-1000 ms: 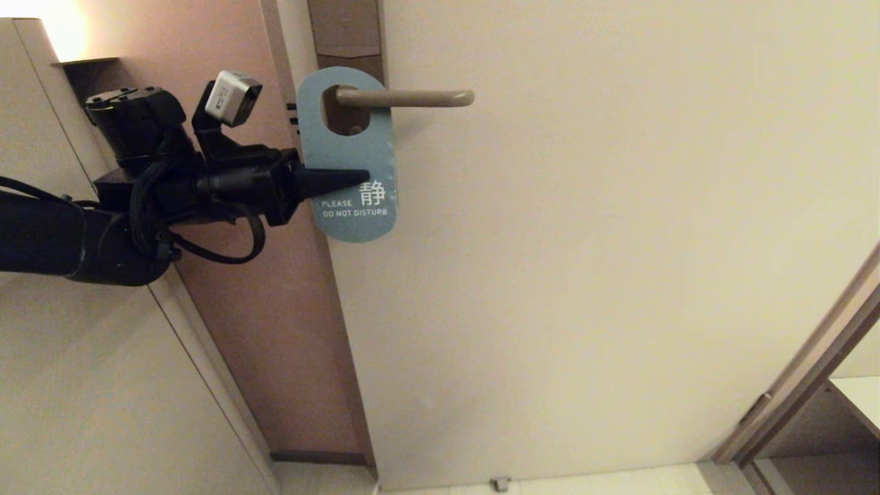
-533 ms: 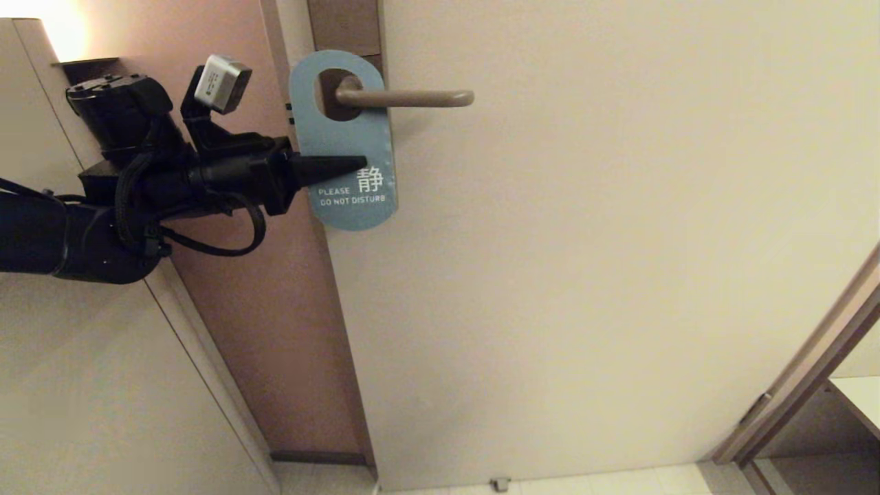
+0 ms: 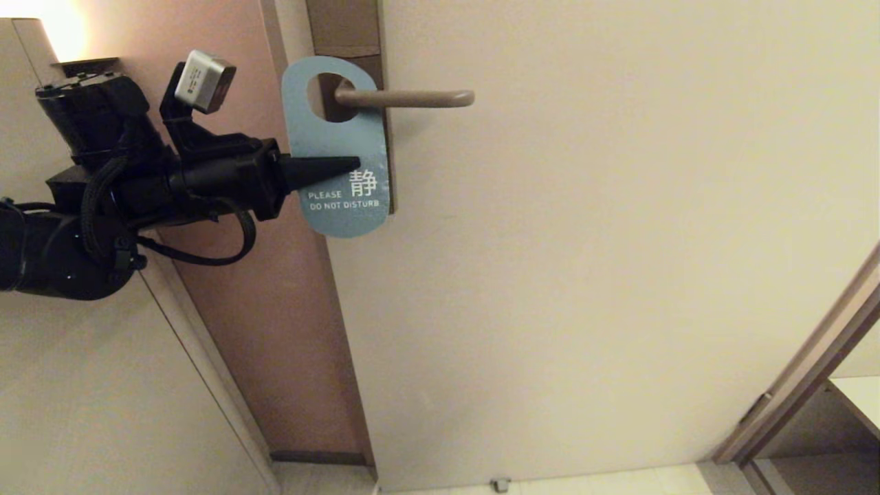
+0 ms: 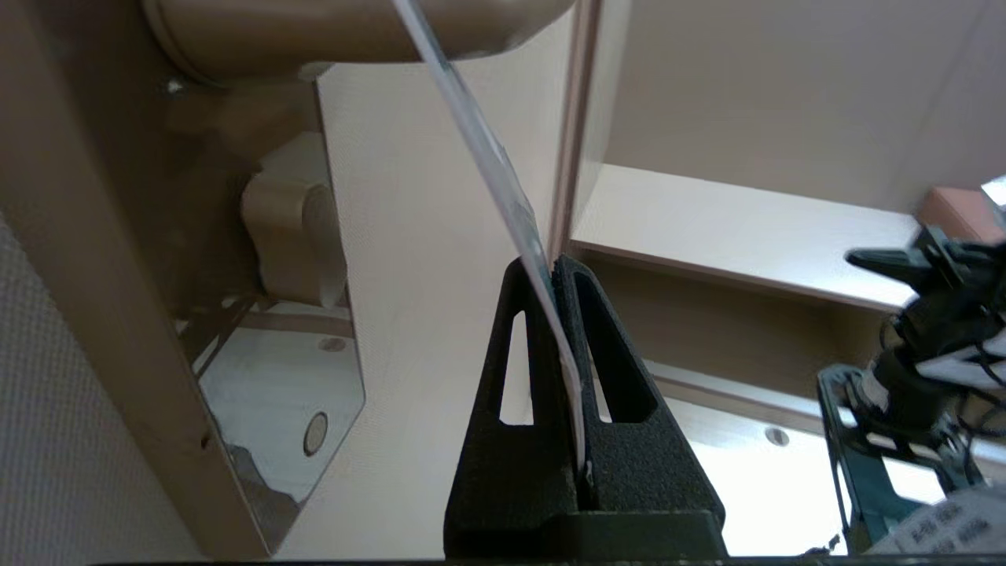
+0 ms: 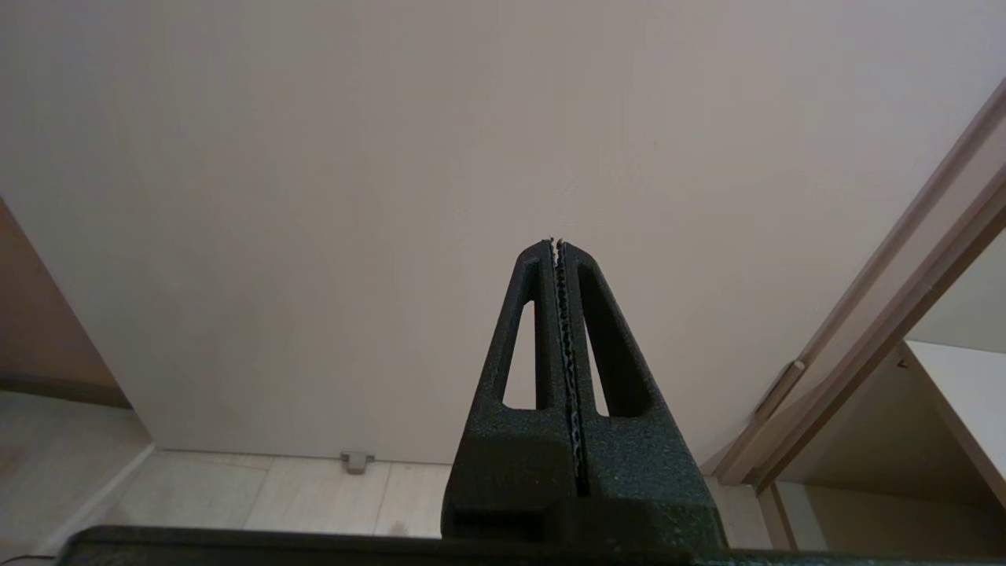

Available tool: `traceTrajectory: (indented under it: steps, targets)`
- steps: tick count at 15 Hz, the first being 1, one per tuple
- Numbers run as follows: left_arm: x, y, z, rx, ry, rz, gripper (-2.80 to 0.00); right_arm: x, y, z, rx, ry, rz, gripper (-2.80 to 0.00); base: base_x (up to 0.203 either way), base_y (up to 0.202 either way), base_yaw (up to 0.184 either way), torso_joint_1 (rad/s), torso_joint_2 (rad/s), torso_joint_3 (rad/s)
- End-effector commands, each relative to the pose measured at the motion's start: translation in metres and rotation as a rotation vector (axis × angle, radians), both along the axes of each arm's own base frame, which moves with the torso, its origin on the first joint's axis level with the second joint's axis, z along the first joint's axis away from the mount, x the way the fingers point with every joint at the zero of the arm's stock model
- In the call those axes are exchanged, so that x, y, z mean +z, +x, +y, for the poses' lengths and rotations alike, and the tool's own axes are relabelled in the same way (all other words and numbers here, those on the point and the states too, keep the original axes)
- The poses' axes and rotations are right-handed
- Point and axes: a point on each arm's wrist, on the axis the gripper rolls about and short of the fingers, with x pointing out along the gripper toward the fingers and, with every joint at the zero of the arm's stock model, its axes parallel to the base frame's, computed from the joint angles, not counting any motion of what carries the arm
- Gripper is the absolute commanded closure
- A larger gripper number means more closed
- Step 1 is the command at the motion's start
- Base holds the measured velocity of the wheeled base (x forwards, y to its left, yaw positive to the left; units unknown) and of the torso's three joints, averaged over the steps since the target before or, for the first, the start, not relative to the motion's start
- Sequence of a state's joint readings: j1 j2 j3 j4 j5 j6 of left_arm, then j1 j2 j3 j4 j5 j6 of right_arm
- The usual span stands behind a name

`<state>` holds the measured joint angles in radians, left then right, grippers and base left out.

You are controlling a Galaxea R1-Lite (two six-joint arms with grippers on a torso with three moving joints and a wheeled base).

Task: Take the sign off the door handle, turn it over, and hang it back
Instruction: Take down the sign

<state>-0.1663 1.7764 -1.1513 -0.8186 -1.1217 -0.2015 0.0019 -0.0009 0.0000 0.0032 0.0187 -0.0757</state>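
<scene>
Sign (image 3: 337, 148) blue face out, "PLEASE DO NOT DISTURB", oval hole around door handle (image 3: 405, 98) near lock plate (image 3: 344, 27), by door (image 3: 619, 240) edge. Left gripper (image 3: 354, 163) clenched on sign's mid edge. Right gripper (image 5: 556, 244) closed, empty, parked facing door.

The only clear lettering is on the blue face of the sign (image 3: 337, 148), which hangs by its oval hole on the door handle (image 3: 405, 98) at the left edge of the door. In white, low on that face, stands a large Chinese character, 静, with "PLEASE" to its left and "DO NOT DISTURB" in smaller capitals on the line beneath. Dark markings show on the grey camera block (image 3: 203, 71) above the left arm, left of the sign, but they are too small to make out. In the left wrist view some printed writing lies at the lower right corner, too blurred to read.
</scene>
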Motion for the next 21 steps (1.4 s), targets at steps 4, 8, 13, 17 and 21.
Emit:
traceTrajectory:
  steps: [4, 8, 13, 17, 21]
  targets:
    - [0.004, -0.014, -0.001, 0.071, -0.017, -0.009, 0.0, 0.0, 0.0, 0.0, 0.002, -0.001, 0.001, 0.0, 0.0, 0.0, 0.0, 0.0, 0.0, 0.0]
    - [0.004, -0.013, -0.002, 0.073, -0.017, -0.009, 0.0, 0.0, 0.0, 0.0, 0.001, -0.001, 0.001, 0.0, 0.0, 0.0, 0.0, 0.0, 0.0, 0.0]
    - [0.002, -0.014, -0.01, 0.051, -0.015, -0.005, 0.0, 0.0, 0.0, 0.0, 0.001, -0.001, 0.001, 0.0, 0.0, 0.0, 0.0, 0.0, 0.0, 0.0]
    - [-0.001, -0.014, -0.019, 0.117, -0.017, -0.011, 0.0, 0.0, 0.0, 0.0, 0.0, -0.001, 0.001, 0.0, 0.0, 0.0, 0.0, 0.0, 0.0, 0.0]
    - [-0.004, -0.013, -0.019, 0.176, 0.011, -0.02, 0.0, 0.0, 0.0, 0.0, -0.001, -0.001, 0.001, 0.0, 0.0, 0.0, 0.0, 0.0, 0.0, 0.0]
